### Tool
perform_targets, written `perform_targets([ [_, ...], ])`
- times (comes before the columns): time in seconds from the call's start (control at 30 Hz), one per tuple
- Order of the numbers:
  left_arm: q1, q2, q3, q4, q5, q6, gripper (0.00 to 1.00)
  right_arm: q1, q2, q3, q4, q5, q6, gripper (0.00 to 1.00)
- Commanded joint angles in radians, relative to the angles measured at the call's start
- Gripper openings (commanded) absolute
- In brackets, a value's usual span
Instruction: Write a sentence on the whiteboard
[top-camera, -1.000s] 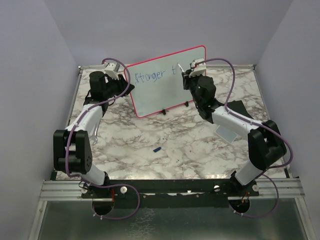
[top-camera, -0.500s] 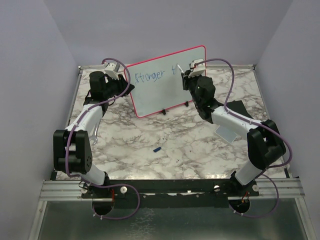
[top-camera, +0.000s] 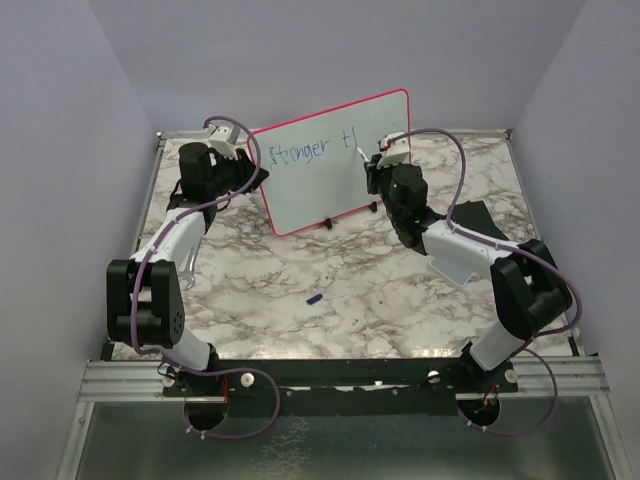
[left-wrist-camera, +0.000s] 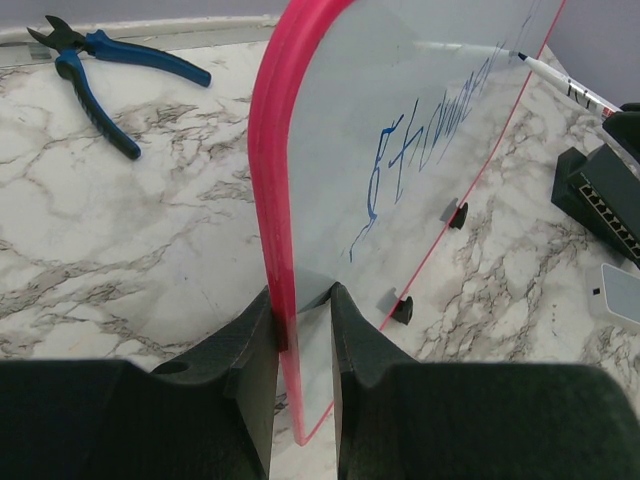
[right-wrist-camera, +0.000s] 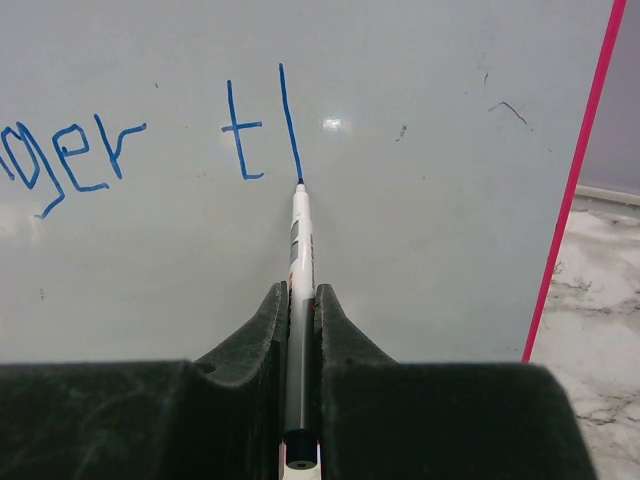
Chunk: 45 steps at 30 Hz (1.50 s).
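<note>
My left gripper (left-wrist-camera: 300, 310) is still clamped narrow on the pink-red left edge of the whiteboard (left-wrist-camera: 330, 150), one finger on each face, holding it upright on its black feet (left-wrist-camera: 457, 214). No change on that side from a second ago: same arm pose, same board angle.

The board stands at the far middle of the marble table (top-camera: 330, 270), face turned toward my right arm.

My right gripper (right-wrist-camera: 302, 295) is squeezed fully closed on the marker (right-wrist-camera: 298, 240), barrel running straight out between the fingers. The tip is touching the board right now, at the bottom end of a fresh upright stroke (right-wrist-camera: 290, 120).

That stroke is the difference. A second ago the sentence (top-camera: 300, 153) ended at the small crossed "t". Now a taller blue line stands just right of it, leaning slightly left at the top. To draw it my right wrist has come down the board; from above it sits lower than before, with the forearm dropped along with it.

The letters "ger" sit to the left of the "t", all in one row near the board's top.

Blue-handled pliers (left-wrist-camera: 100, 70) lie behind the board and a small blue piece (top-camera: 314, 298) lies nearer me, both where they were.
</note>
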<state>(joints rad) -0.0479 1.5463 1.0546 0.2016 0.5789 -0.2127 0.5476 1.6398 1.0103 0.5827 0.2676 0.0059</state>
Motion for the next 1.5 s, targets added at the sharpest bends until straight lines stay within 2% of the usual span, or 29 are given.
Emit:
perform_targets([
  [0.0, -0.009, -0.010, 0.008, -0.034, -0.022, 0.022, 0.10, -0.005, -0.019, -0.011, -0.017, -0.007, 0.020, 0.01],
  [0.83, -0.011, -0.007, 0.008, -0.033, -0.025, 0.024, 0.10, -0.005, -0.009, 0.066, 0.014, -0.001, -0.038, 0.01],
  [1.47, -0.011, -0.008, 0.009, -0.035, -0.025, 0.026, 0.10, -0.005, 0.000, 0.061, 0.007, 0.062, -0.049, 0.01],
])
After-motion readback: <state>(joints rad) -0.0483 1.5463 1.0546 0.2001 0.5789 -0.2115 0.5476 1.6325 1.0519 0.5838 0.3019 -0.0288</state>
